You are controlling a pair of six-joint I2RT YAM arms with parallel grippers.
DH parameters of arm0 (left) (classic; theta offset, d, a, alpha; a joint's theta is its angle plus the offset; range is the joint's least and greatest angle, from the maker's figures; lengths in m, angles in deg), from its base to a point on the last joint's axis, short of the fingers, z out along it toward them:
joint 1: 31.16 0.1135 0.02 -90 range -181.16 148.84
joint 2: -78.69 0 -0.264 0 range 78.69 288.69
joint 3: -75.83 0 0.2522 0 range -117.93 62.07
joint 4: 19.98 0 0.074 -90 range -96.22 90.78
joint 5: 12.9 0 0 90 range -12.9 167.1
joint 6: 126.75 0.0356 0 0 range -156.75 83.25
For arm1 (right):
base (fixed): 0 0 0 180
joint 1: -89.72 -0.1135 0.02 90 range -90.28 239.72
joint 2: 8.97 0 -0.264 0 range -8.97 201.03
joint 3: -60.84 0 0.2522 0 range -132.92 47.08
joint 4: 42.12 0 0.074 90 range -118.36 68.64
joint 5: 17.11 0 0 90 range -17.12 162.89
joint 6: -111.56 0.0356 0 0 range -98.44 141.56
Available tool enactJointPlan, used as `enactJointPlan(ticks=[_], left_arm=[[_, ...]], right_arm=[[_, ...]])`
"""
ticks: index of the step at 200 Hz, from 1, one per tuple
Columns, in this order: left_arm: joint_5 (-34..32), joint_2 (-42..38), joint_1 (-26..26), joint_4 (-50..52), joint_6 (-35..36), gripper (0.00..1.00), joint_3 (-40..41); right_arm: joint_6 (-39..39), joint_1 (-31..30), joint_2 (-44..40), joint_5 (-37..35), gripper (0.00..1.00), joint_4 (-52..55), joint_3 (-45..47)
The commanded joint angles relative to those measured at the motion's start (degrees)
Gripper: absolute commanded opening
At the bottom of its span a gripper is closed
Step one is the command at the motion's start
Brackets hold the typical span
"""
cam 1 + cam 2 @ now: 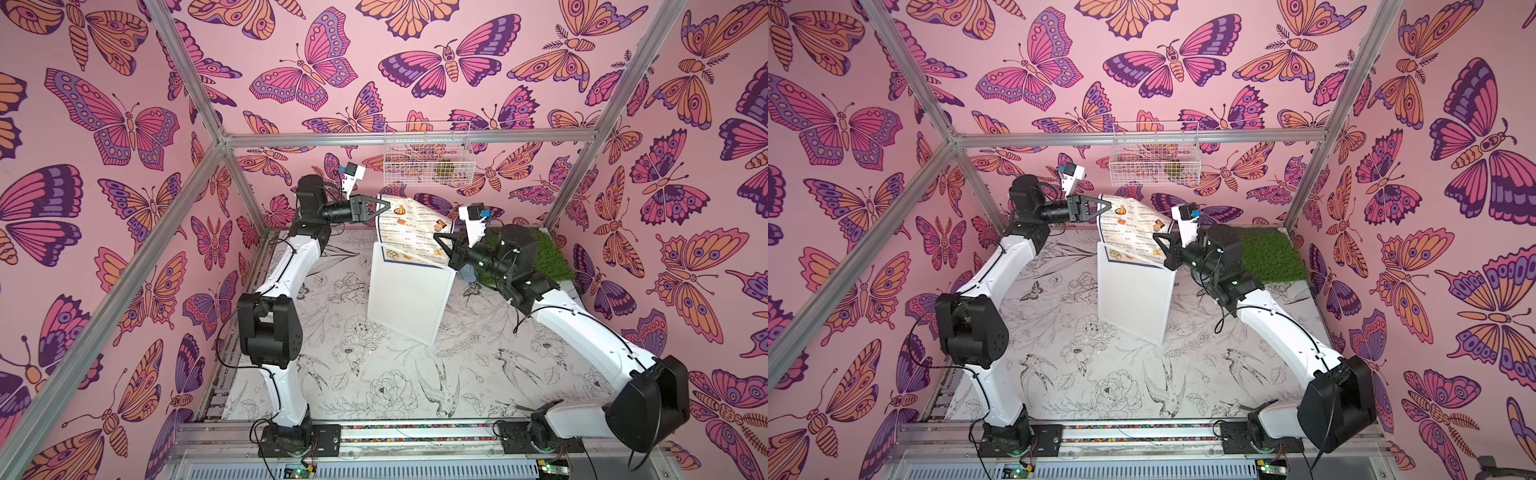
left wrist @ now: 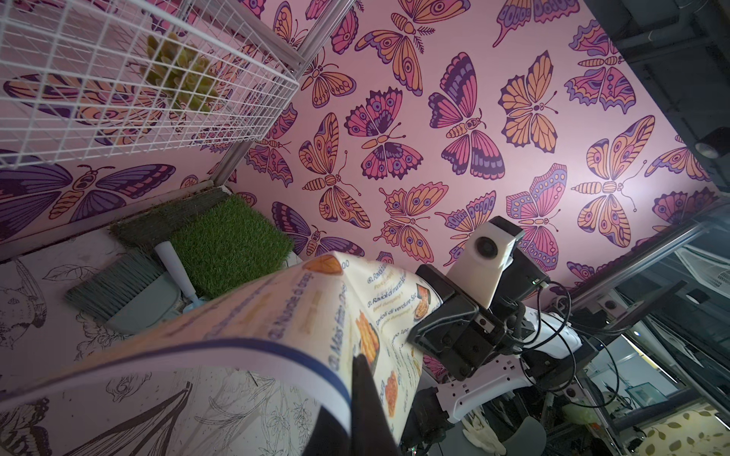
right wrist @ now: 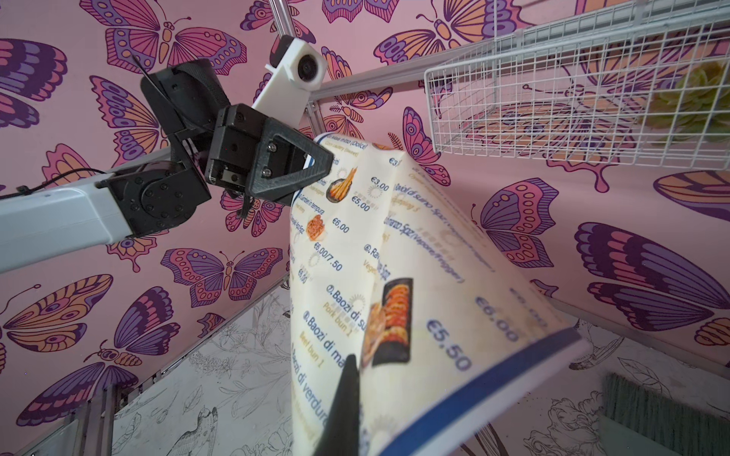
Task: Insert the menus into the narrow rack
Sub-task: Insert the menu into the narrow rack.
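Counter (image 1: 374,374) centre: narrow rack (image 1: 409,299) upright, mouth up. Menu (image 1: 409,226) at its 12 o'clock, lower edge at the mouth, apparently just entering. Left claw (image 1: 386,204) clamped on the menu's 10 o'clock edge, right claw (image 1: 436,237) on its 4 o'clock edge, steering the floppy sheet.

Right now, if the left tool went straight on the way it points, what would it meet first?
The menu, which the left tool pinches at its edge. Beyond the sheet, the line seems to reach the right arm's wrist camera; depth is unclear.
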Motion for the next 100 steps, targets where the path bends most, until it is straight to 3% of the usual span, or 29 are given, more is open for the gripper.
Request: enactJointPlan(ticks=[1, 20, 42, 80, 100], left_arm=[[-0.4, 0.6, 0.8, -0.5, 1.5, 0.00, -1.6], [0.1, 0.3, 0.8, -0.4, 1.7, 0.00, -1.2], [0.7, 0.3, 0.8, -0.5, 1.7, 0.00, -0.9], [1.5, 1.1, 0.5, -0.4, 1.1, 0.00, -2.6], [2.1, 1.8, 0.2, -0.5, 0.6, 0.00, -3.7]], right_arm=[[-1.1, -0.6, -0.3, 1.0, 0.15, 3.7, -0.5], [-2.2, -0.6, -1.7, 0.3, 0.30, 6.5, -0.8], [-2.8, -0.6, -3.2, 0.9, 0.33, 8.5, -0.8], [-2.4, -0.6, -3.8, 1.0, 0.07, 8.9, 0.2], [-1.7, -0.6, -3.5, 1.7, 0.00, 8.0, 1.0]])
